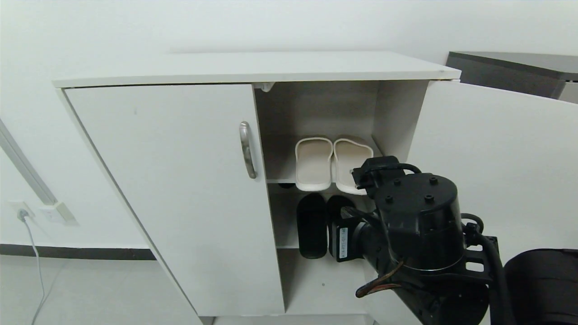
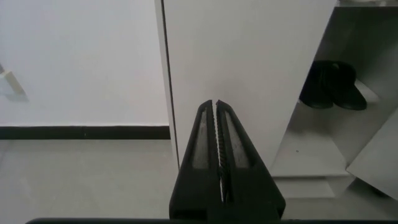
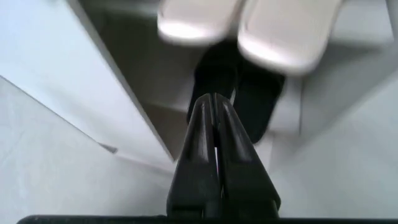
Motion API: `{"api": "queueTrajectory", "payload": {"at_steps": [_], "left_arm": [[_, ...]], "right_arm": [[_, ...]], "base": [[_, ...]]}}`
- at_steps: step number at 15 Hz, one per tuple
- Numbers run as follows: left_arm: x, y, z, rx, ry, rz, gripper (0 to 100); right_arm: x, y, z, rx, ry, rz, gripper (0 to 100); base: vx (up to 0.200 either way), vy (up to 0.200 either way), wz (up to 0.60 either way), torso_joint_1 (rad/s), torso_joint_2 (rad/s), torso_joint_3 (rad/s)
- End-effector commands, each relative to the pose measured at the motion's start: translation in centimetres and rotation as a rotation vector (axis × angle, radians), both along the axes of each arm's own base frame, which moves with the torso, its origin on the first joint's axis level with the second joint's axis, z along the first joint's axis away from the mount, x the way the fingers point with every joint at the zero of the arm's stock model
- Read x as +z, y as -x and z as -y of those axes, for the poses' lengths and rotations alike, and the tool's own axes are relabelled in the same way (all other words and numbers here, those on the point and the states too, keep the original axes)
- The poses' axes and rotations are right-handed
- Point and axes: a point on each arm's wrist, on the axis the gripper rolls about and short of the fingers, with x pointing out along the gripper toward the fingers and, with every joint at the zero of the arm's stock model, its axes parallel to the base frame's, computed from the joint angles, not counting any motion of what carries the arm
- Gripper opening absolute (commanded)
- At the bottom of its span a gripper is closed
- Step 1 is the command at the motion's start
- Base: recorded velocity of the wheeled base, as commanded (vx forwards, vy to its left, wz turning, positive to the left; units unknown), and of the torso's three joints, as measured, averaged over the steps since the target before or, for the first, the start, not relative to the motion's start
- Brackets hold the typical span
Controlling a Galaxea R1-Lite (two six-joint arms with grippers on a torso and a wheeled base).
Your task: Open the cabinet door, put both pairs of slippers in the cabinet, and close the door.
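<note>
The cabinet stands against the wall with its left door shut and its right door swung wide, the panel facing out at about 3 o'clock from the opening. Both pairs are already inside. The white pair sits on the upper shelf, and the black pair sits just below on the middle shelf. Both pairs lie side by side with their long axes running front to back.

So what's left, I'd say, is the door. The right arm is in front of the opening, below and to the right of the white pair. The right hand is pinched narrow and holds nothing, and it points into the cabinet at the black pair. The open door lies at 3 o'clock from that arm, close by, so the right arm looks like the one to push it. Its free edge must sweep round from 3 through 6 toward 9, and the arm is in that path, so I reckon it has to back out of the opening first.

The left hand is also pinched narrow and empty. It is low in front of the shut door, with bare floor around 9 o'clock from it. It is farther from the open door.
</note>
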Motion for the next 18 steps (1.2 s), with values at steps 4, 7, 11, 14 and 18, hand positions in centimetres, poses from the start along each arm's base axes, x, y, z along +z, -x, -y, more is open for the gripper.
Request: {"api": "queueTrajectory", "payload": {"at_steps": [4, 7, 11, 14, 18], "left_arm": [[0.0, 0.0, 0.0, 0.001, 0.000, -0.001, 0], [0.0, 0.0, 0.0, 0.001, 0.000, -0.001, 0], [0.0, 0.0, 0.0, 0.001, 0.000, -0.001, 0], [0.0, 0.0, 0.0, 0.002, 0.000, -0.001, 0], [0.0, 0.0, 0.0, 0.002, 0.000, -0.001, 0]], "right_arm": [[-1.5, -0.5, -0.8, -0.006, 0.014, -0.002, 0], [-1.7, -0.5, -0.8, 0.000, 0.020, -0.007, 0], [-2.1, -0.5, -0.6, -0.002, 0.033, -0.016, 0], [-2.7, -0.7, -0.3, -0.001, 0.058, -0.027, 0], [-3.3, -1.1, -0.3, -0.006, 0.076, -0.036, 0]], "base": [[-0.200, 0.000, 0.00, 0.002, 0.00, 0.005], [-0.200, 0.000, 0.00, -0.001, 0.00, 0.001], [-0.200, 0.000, 0.00, 0.004, 0.00, 0.001], [-0.200, 0.000, 0.00, -0.001, 0.00, -0.001], [0.000, 0.000, 0.00, 0.000, 0.00, 0.000]]}}
